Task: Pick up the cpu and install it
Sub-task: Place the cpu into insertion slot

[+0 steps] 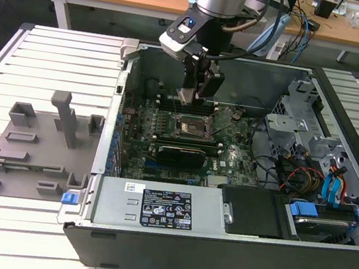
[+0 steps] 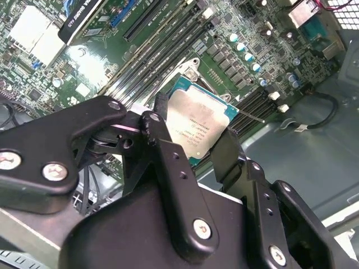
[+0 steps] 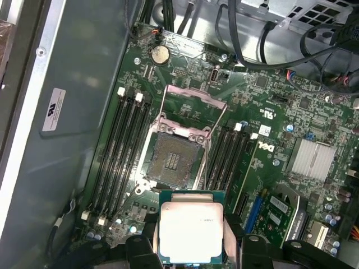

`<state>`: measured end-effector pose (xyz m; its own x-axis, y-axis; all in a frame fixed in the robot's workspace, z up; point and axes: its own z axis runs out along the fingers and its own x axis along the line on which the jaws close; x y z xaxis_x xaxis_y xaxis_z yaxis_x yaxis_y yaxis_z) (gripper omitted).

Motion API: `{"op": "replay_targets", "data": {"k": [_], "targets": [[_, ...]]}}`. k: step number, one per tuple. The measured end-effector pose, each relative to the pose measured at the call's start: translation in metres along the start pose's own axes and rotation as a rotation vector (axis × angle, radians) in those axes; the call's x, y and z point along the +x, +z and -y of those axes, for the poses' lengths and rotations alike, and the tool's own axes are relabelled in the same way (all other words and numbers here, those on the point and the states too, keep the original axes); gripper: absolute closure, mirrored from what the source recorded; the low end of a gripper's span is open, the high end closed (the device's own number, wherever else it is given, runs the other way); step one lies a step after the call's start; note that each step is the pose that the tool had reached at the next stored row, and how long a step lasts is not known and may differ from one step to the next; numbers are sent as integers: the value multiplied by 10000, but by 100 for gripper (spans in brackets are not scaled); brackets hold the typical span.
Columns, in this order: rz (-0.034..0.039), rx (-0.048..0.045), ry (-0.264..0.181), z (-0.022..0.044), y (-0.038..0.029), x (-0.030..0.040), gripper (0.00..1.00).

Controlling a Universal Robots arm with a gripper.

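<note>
Gripper (image 2: 193,131) clamps the cpu (image 3: 190,232) near the socket (image 3: 174,159) (frame (image 3: 193,98) lifted open).

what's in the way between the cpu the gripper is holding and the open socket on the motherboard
Nothing visible. The small square cpu with the silver-white metal top sits clamped in the black gripper above the green motherboard, and the black square socket lies bare, its metal frame swung open.

case (image 1: 215,263) open on slatted counter (image 1: 57,50) | grey tray (image 1: 33,153) at exterior view's left of case | socket (image 3: 174,159) bare, frame (image 3: 196,95) lifted | memory slots (image 3: 120,145) flank socket | coin cell (image 3: 161,54) near board edge
</note>
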<state>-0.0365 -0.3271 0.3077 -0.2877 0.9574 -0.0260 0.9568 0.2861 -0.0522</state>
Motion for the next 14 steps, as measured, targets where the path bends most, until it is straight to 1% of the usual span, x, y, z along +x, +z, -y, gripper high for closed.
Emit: {"op": "replay_targets", "data": {"k": [3,6,9,14], "targets": [[-7,7,211,0,0,0,45],[-22,16,521,0,0,0,45],[-54,31,1132,0,2,0,45],[-100,55,2031,0,4,0,45]]}}
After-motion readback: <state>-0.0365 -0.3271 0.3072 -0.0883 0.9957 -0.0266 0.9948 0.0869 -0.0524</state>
